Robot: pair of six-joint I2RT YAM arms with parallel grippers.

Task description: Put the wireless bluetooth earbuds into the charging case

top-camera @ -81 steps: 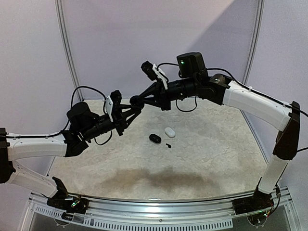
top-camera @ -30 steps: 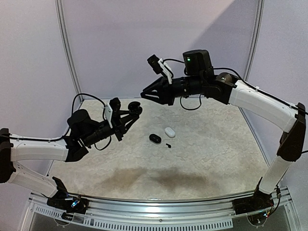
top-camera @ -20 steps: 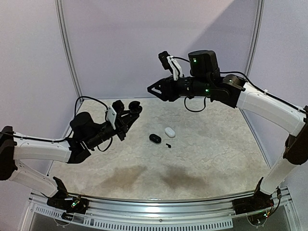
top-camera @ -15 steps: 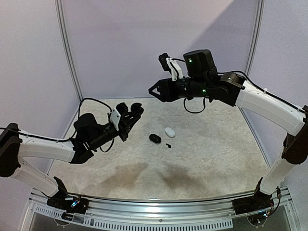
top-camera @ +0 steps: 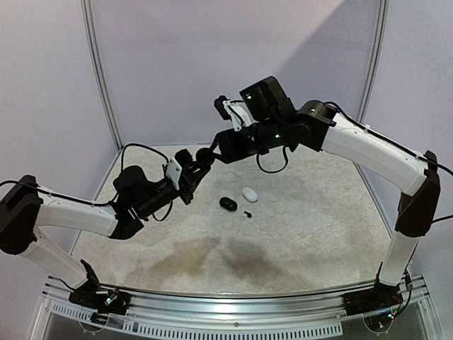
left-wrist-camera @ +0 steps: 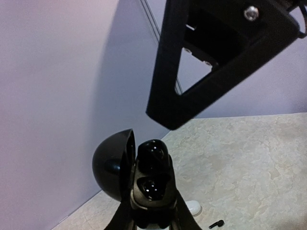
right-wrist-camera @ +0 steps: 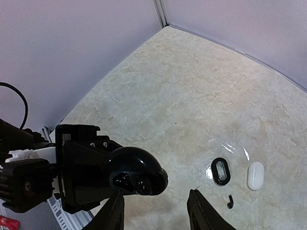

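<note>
Left end effector [top-camera: 202,160] is clamped tight on the black charging case [left-wrist-camera: 151,189] and holds it up in the air off the desk [right-wrist-camera: 192,96]. The lid [left-wrist-camera: 111,167] is flipped open to one side. You can look right down into the wells from the left wrist cam. There's something glossy and black sitting in there, but honestly I can't tell if it's a seated bud or just the empty socket.

Right end effector [right-wrist-camera: 156,194] has its fingers spread apart with nothing between them. It hangs just above the open case. From the left wrist view its finger tip is close over the top of the case with a small gap, so not touching as far as I can see. From its own cam, the case sits just ahead of its left-hand finger.

One loose black earbud [right-wrist-camera: 230,201] is lying on the desk, down below both end effectors. In the right wrist view it's just past that end effector's right-hand finger. Right next to the bud are a black oval case [right-wrist-camera: 220,171] and a white case [right-wrist-camera: 255,175], side by side, both well below the held case.
</note>
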